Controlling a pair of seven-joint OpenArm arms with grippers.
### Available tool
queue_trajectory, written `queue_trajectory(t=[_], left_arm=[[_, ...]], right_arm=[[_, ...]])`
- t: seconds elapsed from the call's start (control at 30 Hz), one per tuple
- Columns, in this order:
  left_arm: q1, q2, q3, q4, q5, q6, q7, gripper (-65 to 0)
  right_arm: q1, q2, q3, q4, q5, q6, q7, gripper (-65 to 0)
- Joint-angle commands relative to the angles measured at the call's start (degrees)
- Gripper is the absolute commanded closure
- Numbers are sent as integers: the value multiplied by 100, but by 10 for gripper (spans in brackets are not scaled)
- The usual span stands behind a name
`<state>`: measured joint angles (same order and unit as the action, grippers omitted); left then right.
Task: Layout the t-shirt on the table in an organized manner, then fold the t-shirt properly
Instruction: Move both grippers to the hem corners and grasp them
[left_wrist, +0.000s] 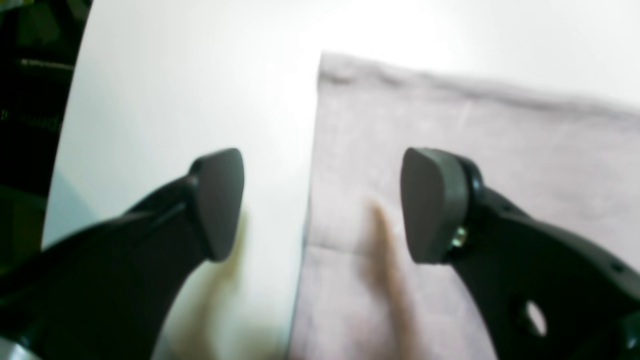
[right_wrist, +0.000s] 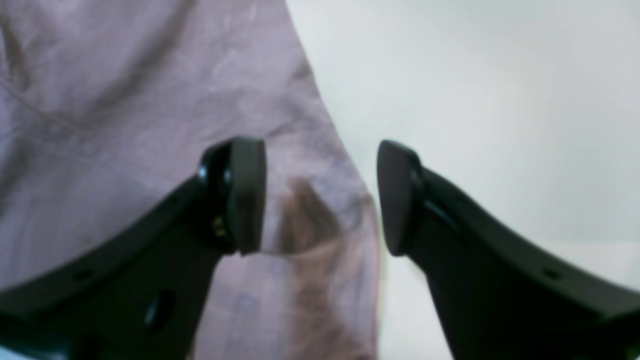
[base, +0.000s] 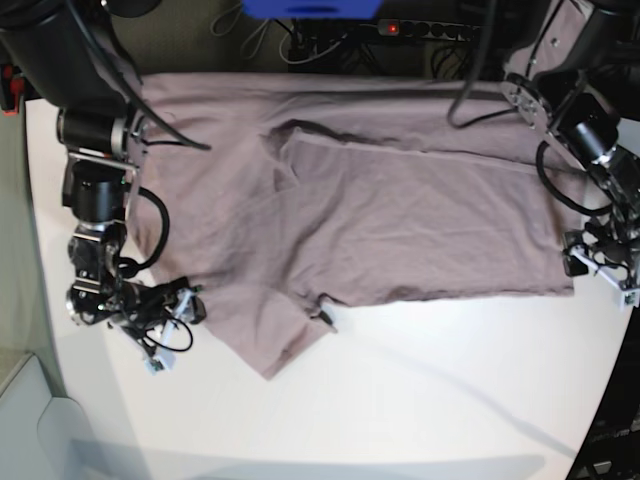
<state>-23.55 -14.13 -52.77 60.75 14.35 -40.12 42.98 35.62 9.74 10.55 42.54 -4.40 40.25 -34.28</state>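
The mauve-pink t-shirt (base: 400, 210) lies spread across the far half of the white table (base: 400, 400), with one sleeve (base: 270, 335) pointing toward the near edge and a fold ridge across its chest. At the base view's left, my right gripper (base: 185, 308) hovers open at the shirt's side edge. In the right wrist view its fingers (right_wrist: 247, 195) straddle that edge of the t-shirt (right_wrist: 125, 100), holding nothing. My left gripper (base: 598, 262) is at the shirt's hem corner on the right. It stands open (left_wrist: 325, 205) over the t-shirt (left_wrist: 475, 150) edge, empty.
A power strip (base: 420, 27) with a red light, cables and a blue object (base: 310, 8) sit beyond the table's far edge. The table's rounded edge (left_wrist: 65, 125) runs close to the left gripper. Both arms' black links (base: 95, 150) stand over the shirt's far corners.
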Motion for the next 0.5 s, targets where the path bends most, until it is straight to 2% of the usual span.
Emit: queue_trajectory(t=[0.0,0.13,0.33,0.4,0.47], left_arm=[[-164,-112,7,30,-103,12,-162,-476],[-164,-262,7,-181,-121,12,-311,-476],[-181,-279,16,-664,-121,12,-733,-476],[-181,-279,16,-805,-121,12,-848,-476],[-208,-279,25,-945,-121,12,-979,-476]], right_arm=[[267,50,14,-39,84,-25,294,-356],[267,174,14,-470,84,-25,743,-356],[223,279,14,-927,102,-25,1217,-348],[214,279,14,-1076,102,-25,1305,-321],[214,279,22,-1261,102,-25,1332,-250]])
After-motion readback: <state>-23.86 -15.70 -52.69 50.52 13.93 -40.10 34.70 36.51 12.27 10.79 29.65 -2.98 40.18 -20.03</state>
